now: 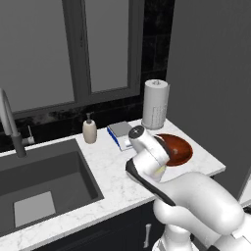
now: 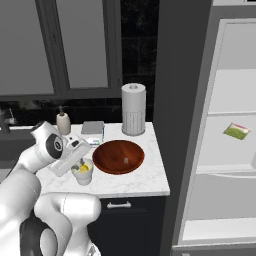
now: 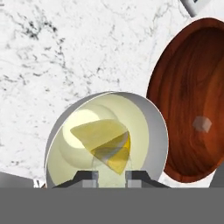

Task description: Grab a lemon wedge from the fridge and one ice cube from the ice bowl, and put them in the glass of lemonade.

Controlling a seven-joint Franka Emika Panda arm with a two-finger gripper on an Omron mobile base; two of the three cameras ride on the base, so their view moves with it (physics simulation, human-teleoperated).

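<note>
The glass of lemonade (image 2: 82,176), a small whitish cup (image 3: 158,120), stands on the counter just left of the ice bowl (image 2: 112,157). A yellow lemon wedge (image 3: 98,133) lies in the cup's pale liquid. My gripper (image 3: 112,175) hangs right over the cup (image 1: 161,170), shut on a small translucent ice cube (image 3: 109,154). In the right base view the gripper (image 2: 80,164) dips to the cup's rim. Another ice cube (image 3: 202,124) rests in the reddish-brown ice bowl (image 3: 188,78). The fridge (image 2: 235,100) stands open at the right, white shelves showing.
A paper towel roll (image 2: 133,109) stands behind the bowl (image 1: 180,151). A flat blue-and-white box (image 1: 120,133) and a soap dispenser (image 1: 89,130) sit near the window. The sink (image 1: 44,181) lies left. A green-yellow packet (image 2: 236,131) lies on a fridge shelf.
</note>
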